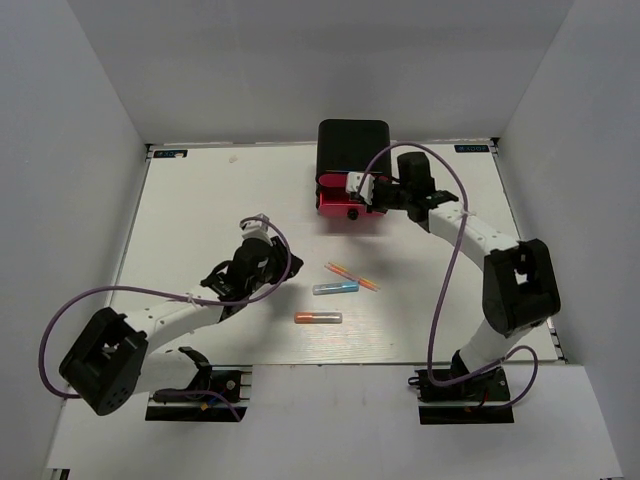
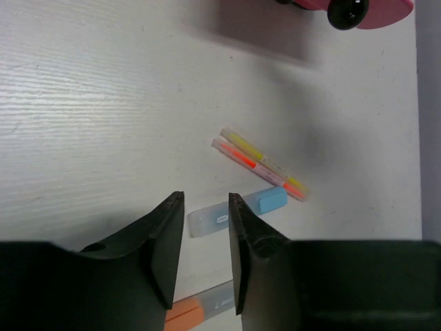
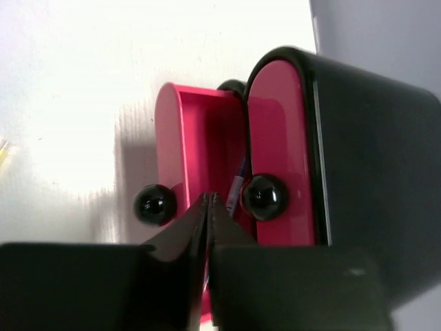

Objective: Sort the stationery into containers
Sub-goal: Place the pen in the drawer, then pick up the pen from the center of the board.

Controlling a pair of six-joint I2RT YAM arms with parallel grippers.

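The black drawer box [image 1: 353, 140] stands at the far middle, with one pink drawer [image 1: 345, 208] pulled out toward me. My right gripper [image 1: 350, 192] is shut and hovers over that open drawer [image 3: 200, 138], its tips [image 3: 210, 198] between the two black knobs. A thin blue-white stick [image 3: 238, 181] lies inside. On the table lie a blue tube [image 1: 335, 288], an orange tube [image 1: 318, 318] and thin pink and yellow sticks [image 1: 352, 274]. My left gripper [image 1: 272, 258] is open and empty, just left of the blue tube [image 2: 265, 200], with the orange tube [image 2: 186, 314] below it.
The closed drawer front [image 3: 275, 138] and its knob [image 3: 264, 196] sit beside the open one. The open drawer's knob [image 2: 348, 10] shows at the top of the left wrist view. White walls enclose the table on three sides.
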